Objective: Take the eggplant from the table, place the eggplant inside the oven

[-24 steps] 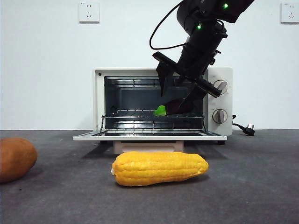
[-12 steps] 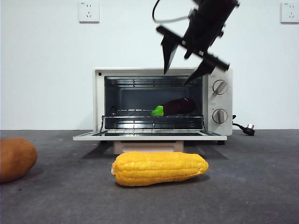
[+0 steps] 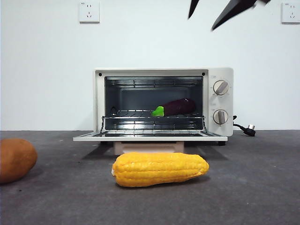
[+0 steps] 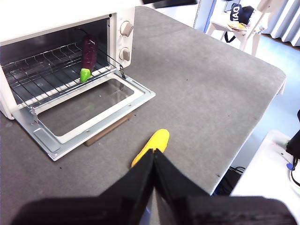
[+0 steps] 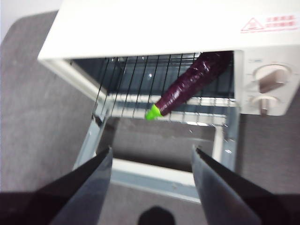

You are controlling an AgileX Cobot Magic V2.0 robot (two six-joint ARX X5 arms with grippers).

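The dark purple eggplant point(image 3: 176, 107) with its green cap lies on the wire rack inside the cream oven point(image 3: 220, 75), whose door hangs open flat. It also shows as the eggplant point(image 5: 191, 84) in the right wrist view and the eggplant point(image 4: 88, 55) in the left wrist view. My right gripper point(image 5: 151, 153) is open, empty, high above the oven; its tips show at the top edge as the right gripper point(image 3: 206, 14). My left gripper point(image 4: 153, 157) is shut, far back over the table point(image 3: 258, 187), holding nothing.
A yellow corn cob point(image 3: 160, 169) lies on the table in front of the open oven door point(image 3: 150, 137). An orange-brown lump point(image 3: 15, 159) sits at the left edge. The oven's plug point(image 3: 247, 129) rests to its right. The table edge point(image 4: 262, 98) drops off beyond the corn.
My right gripper let go of the eggplant on the rack, then rose up and out of the oven to the top edge of the view. The eggplant stays on the rack.
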